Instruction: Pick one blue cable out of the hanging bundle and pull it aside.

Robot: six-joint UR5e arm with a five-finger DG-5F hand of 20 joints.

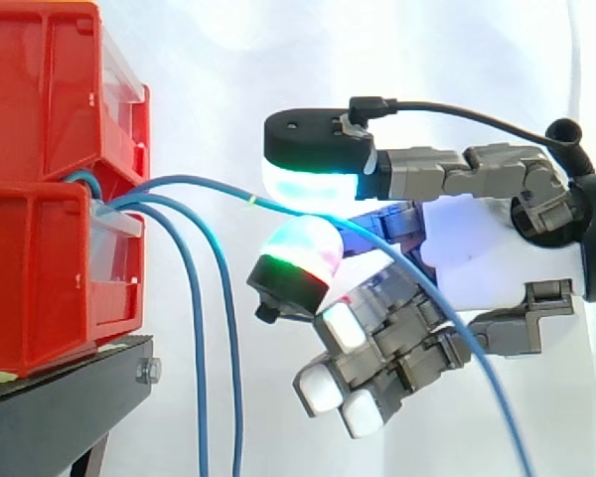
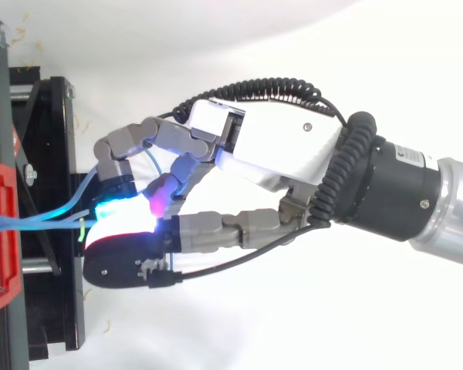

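One cable [image 1: 228,192] leaves the gap between the bins [image 1: 40,119] and runs right, well apart from two other cables [image 1: 235,378] that hang straight down. It passes between the thumb and a finger pad [image 1: 300,248] of the hand [image 1: 467,260], which pinch it. Its start inside the bins is hidden, and its far end drops off the bottom edge. From above, the hand [image 2: 278,146] covers the pinch. The side view shows it, with the other fingers curled below. The bins sit on a stand [image 1: 70,407].
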